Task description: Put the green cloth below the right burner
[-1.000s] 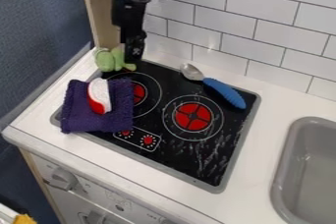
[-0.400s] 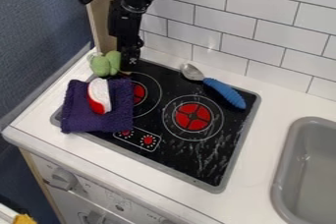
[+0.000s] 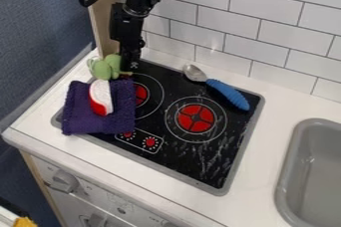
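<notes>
The gripper [image 3: 130, 64] hangs low over the back left corner of the black stove, pointing down. Right against its left side is the crumpled green cloth [image 3: 105, 66], lying behind the purple cloth at the stove's back left edge. Whether the gripper holds any of the green cloth cannot be made out. The right burner [image 3: 195, 118], a red disc inside white rings, lies farther front and right, with bare black stovetop [image 3: 205, 157] in front of it.
A folded purple cloth [image 3: 80, 114] with a red and white object [image 3: 100, 97] on it covers part of the left burner [image 3: 140, 94]. A blue-handled spoon [image 3: 228, 94] lies at the back right. The grey sink [image 3: 316, 171] is at the right.
The gripper has come down and slightly left. The green cloth has shifted a little left and toward the purple cloth, and its shape has altered.
</notes>
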Tool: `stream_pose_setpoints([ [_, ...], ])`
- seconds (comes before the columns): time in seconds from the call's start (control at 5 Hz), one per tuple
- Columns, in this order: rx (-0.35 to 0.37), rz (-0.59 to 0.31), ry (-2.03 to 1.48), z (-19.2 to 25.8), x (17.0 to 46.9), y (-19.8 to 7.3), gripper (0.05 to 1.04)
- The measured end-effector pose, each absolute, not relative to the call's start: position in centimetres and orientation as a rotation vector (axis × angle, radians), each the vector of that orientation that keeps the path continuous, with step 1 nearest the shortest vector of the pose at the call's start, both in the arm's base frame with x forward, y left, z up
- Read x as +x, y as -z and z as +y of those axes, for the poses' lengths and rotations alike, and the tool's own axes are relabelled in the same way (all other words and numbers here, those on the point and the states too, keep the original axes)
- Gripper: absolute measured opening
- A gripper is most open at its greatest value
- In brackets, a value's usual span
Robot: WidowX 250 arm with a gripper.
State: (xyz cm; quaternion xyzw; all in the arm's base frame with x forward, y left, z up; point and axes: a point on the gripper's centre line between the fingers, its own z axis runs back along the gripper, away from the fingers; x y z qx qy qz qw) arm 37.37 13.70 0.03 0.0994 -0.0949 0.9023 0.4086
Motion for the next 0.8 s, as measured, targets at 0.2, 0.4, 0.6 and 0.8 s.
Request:
stream_pose_setpoints([
  [0.2, 0.251, -0.236, -2.256, 13.7, 37.3, 0.0, 0.176],
  [0.4, 0.222, -0.248, -2.243, 13.7, 37.3, -0.8, 0.123],
  [0.6, 0.165, -0.287, -2.230, 13.6, 37.4, -3.0, 0.100],
  [0.8, 0.109, -0.327, -2.199, 13.5, 37.1, -5.0, 0.097],
])
